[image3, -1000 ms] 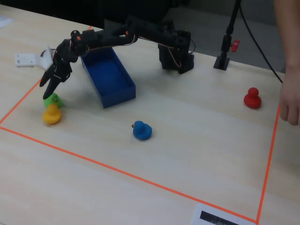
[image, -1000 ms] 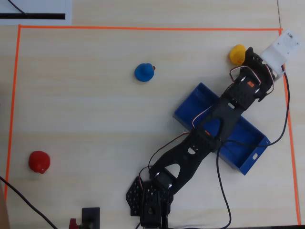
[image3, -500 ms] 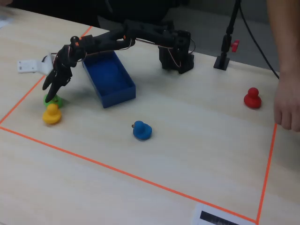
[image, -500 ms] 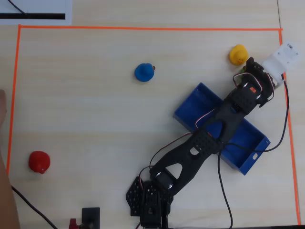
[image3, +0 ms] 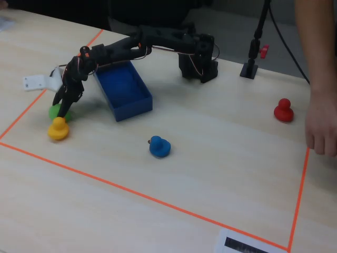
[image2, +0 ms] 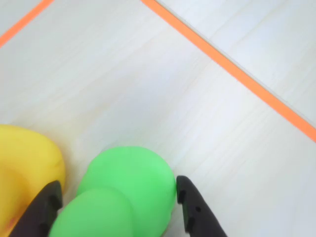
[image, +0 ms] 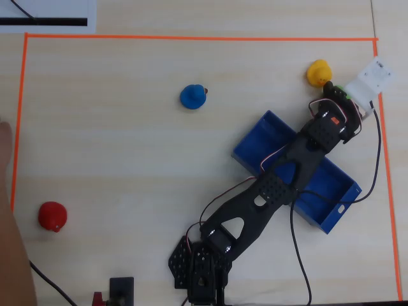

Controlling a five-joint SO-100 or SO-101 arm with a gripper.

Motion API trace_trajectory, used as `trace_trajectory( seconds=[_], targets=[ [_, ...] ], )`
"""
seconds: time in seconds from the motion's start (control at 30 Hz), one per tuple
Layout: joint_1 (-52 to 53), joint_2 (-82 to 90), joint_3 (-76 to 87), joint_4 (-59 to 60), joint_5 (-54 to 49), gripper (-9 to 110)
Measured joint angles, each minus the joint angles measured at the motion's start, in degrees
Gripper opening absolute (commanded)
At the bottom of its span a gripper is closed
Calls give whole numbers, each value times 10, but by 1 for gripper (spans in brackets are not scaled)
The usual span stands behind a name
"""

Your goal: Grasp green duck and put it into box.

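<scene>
The green duck [image2: 126, 190] sits on the table and fills the bottom of the wrist view. My gripper [image2: 116, 212] is open, with one black finger on each side of the duck. The left finger [image2: 42, 207] sits wedged between it and the yellow duck [image2: 22, 168], and the right finger [image2: 195, 207] is close against the duck's side. In the overhead view only a green sliver of the duck [image: 340, 91] shows beside the gripper [image: 331, 88]. In the fixed view the gripper [image3: 62, 107] is down at the duck [image3: 54, 110]. The blue box [image: 252, 153] [image3: 131, 108] lies under the arm, with nothing visible in it.
The yellow duck [image: 317, 72] [image3: 58, 129] nearly touches the green one. A blue duck [image: 192, 97] [image3: 159, 146] and a red duck [image: 52, 217] [image3: 283, 110] stand apart. A white part [image: 373, 78] on the gripper is over the orange tape border [image2: 232, 69]. A person's hand [image3: 322, 126] hovers by the table edge.
The gripper has come down from above the two ducks and now straddles the green duck. The white part shifted slightly. The person's hand moved a little.
</scene>
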Motion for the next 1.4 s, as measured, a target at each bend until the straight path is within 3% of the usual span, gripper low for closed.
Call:
trace_trajectory(
  seconds=[0.13,0.3,0.63,0.87,1.1,1.23,1.4],
  targets=[
    [0,-2,0,3,-5,23],
    [-4,-2,0,3,-6,0],
    [-5,2,-9,7,-11,0],
    [10,188,28,198,11,0],
    [36,550,295,388,0,0],
    [40,739,510,343,-27,0],
    [68,885,795,201,-84,0]
  ],
)
